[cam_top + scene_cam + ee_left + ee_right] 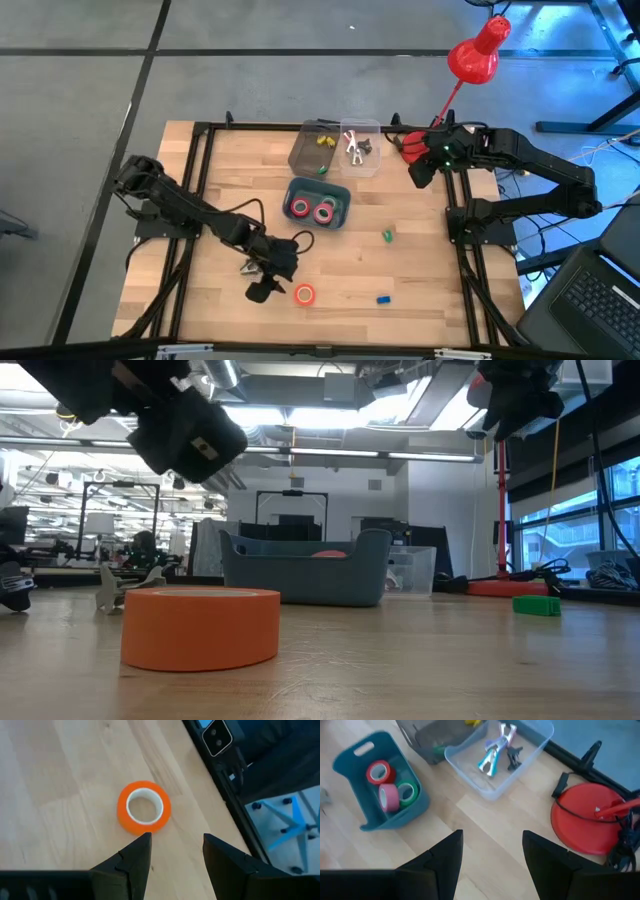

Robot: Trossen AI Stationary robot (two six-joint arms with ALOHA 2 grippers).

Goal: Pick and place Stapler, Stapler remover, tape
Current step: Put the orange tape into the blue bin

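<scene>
Pale butcher-block wood forms the table (220,180), grain running in strips. Left gripper (266,290) sits low near the front edge, dark fingers spread apart and empty. Just beside it lies the orange ring-shaped roll of tape (304,294), flat on its side, pale core hole facing straight up; no long axis to record. Farther back, blue plastic bin (318,204) holds three more rolls: red, pink, green. Behind it, a clear plastic tray (361,150) contains metal staple removers, beside a smoky grey tray (310,148). Small green block (386,235) lies right of the bin. Right gripper (420,172) hovers near the red round lamp base (587,817), fingers parted, nothing held
</scene>
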